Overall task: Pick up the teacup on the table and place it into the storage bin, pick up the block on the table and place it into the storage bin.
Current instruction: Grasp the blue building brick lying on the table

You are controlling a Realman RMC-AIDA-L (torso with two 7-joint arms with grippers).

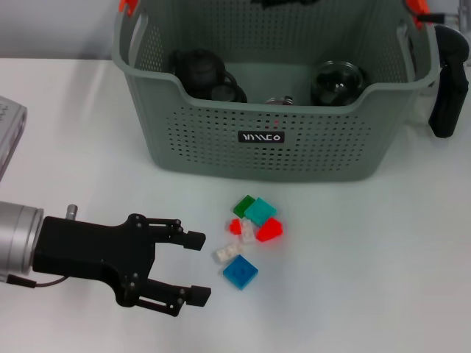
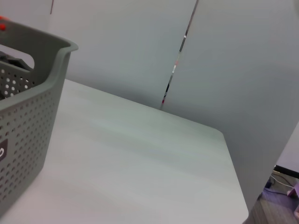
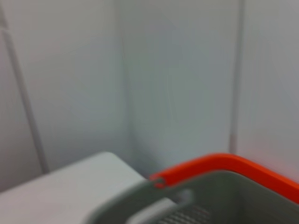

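Check progress first. The storage bin (image 1: 272, 110) already holds dark, rounded items; you cannot confirm from these views that any of them is the teacup, but no teacup stands on the table (image 1: 383, 250). Judge the teacup step as probably done and the block step as outstanding.

The blocks (image 1: 250, 235) lie in a loose cluster on the table, just beyond the fingertips of the left gripper (image 1: 195, 268) and between those fingertips and the bin's front wall. A white block is the piece nearest the fingertips.

Note the left arm's pose: it reaches in low over the table, roughly horizontal, with the fingers spread wide and holding nothing. The gap between them faces the cluster without touching it.

The right gripper (image 1: 447, 88) is moving outside the bin's far end wall, well apart from the blocks. You cannot tell its finger state.
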